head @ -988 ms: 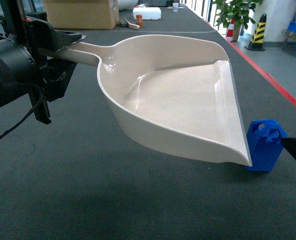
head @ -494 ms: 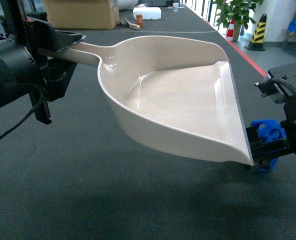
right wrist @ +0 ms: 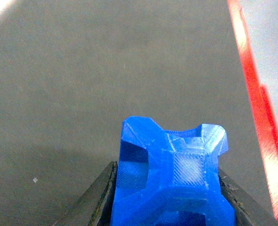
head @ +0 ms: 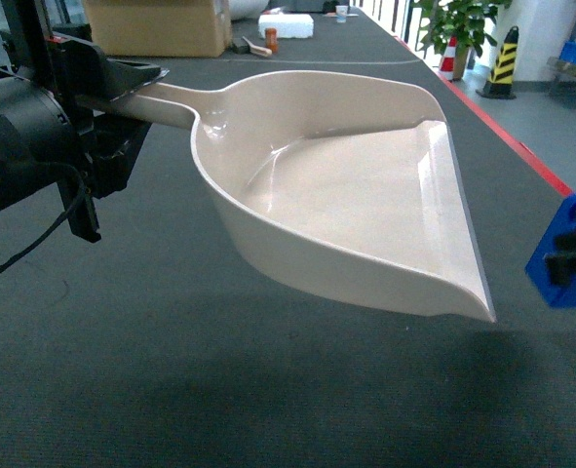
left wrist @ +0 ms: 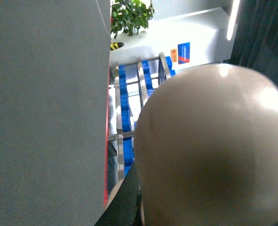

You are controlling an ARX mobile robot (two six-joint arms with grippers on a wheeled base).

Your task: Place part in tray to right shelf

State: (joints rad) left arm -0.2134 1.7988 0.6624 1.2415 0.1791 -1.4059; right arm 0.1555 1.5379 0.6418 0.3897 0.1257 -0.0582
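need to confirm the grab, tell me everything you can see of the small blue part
The part is a small bright blue block of what looks like printed plastic, with fine layer lines, bevelled corners and a notched top edge. In the right wrist view it sits between the right gripper's two dark fingers, one against each side. The head view shows it at the right frame edge, raised off the dark grey table, right of the beige tray's front lip and not touching it.
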